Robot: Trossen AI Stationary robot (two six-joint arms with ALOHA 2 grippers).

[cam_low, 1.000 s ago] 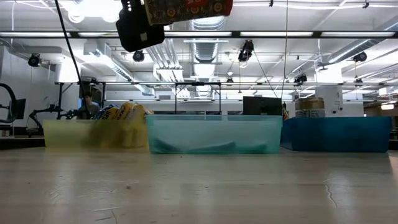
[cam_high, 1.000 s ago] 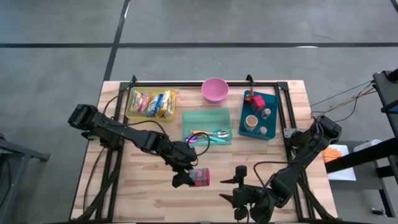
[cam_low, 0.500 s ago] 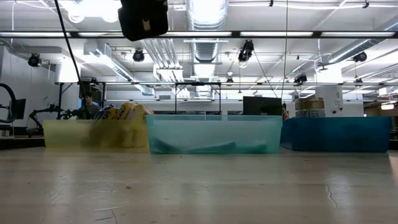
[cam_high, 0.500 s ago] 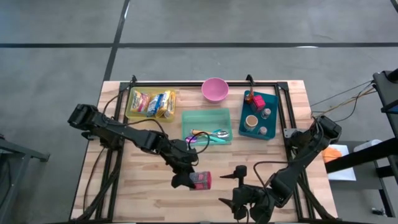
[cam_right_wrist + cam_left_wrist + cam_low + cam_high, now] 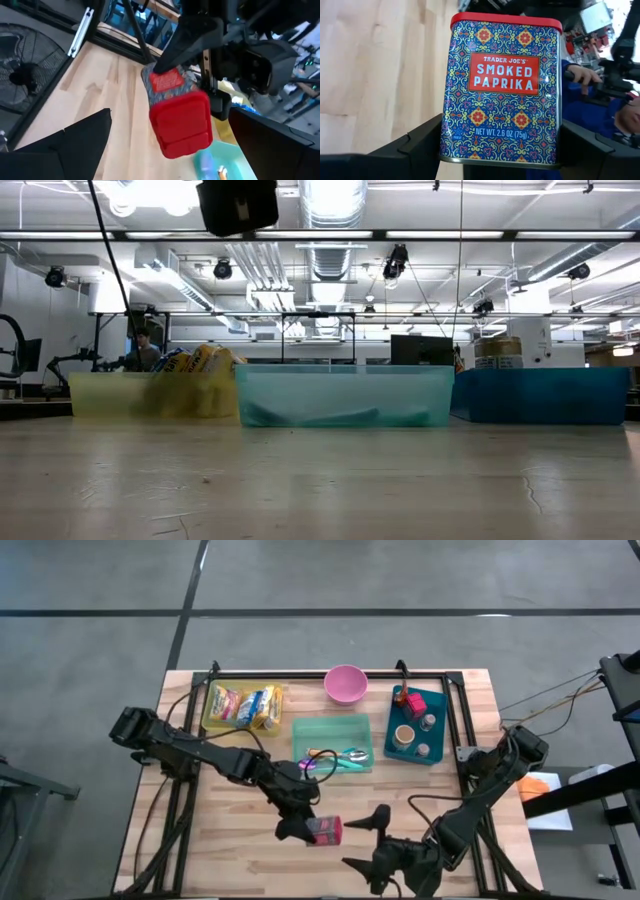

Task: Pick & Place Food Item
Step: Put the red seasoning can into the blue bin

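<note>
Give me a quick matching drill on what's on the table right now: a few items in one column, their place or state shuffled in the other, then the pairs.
Things:
1. paprika tin
2. pink bowl
3. snack packets
4. right tool

Places or states:
A. in the yellow bin
B. open, facing the tin from the near right side
C. held in the left tool, above the table
D. standing at the far edge, between the yellow bin and the blue bin

Pairs: 1-C, 2-D, 3-A, 4-B
</note>
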